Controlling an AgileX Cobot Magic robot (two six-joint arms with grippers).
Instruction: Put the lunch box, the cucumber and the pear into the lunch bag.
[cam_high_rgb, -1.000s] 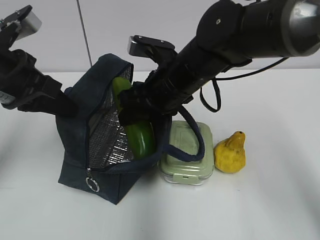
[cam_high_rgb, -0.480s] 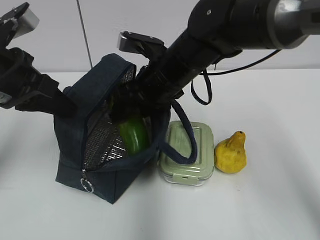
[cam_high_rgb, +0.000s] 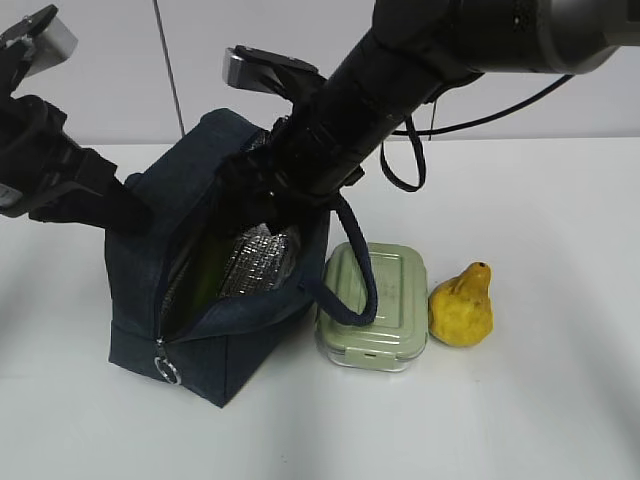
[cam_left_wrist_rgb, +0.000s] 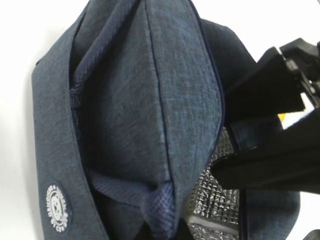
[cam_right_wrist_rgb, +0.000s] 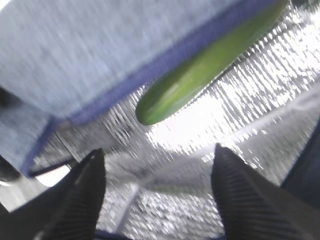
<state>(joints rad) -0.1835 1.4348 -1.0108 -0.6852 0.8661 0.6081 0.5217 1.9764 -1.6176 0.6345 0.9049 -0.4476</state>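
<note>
The lunch bag (cam_high_rgb: 215, 290) stands on the white table (cam_high_rgb: 520, 420), its zipped mouth gaping and the silver foil lining (cam_high_rgb: 255, 262) catching the light. The right arm comes down at a slant into that opening, and the right gripper (cam_right_wrist_rgb: 157, 192) is inside the bag with its two dark fingers (cam_right_wrist_rgb: 80, 192) spread wide apart and nothing between them. Just beyond those fingers the cucumber (cam_right_wrist_rgb: 200, 67) lies loose against the foil, tucked partly under the bag's blue fabric edge; from the outside only a dim strip of green (cam_high_rgb: 205, 280) shows down in the opening.

The left gripper (cam_high_rgb: 120, 210) presses in at the bag's far left side, up near the top edge. Its fingertips are lost against the dark cloth and its own camera shows mostly fabric, so I cannot tell whether it is pinching the bag or just resting there.

The bag's thick handle (cam_high_rgb: 358, 275) droops off its right side and hangs over the lunch box (cam_high_rgb: 375, 320), which sits touching the bag's right flank, lid on. The pear (cam_high_rgb: 461, 306) stands just right of the lunch box, neck up
</note>
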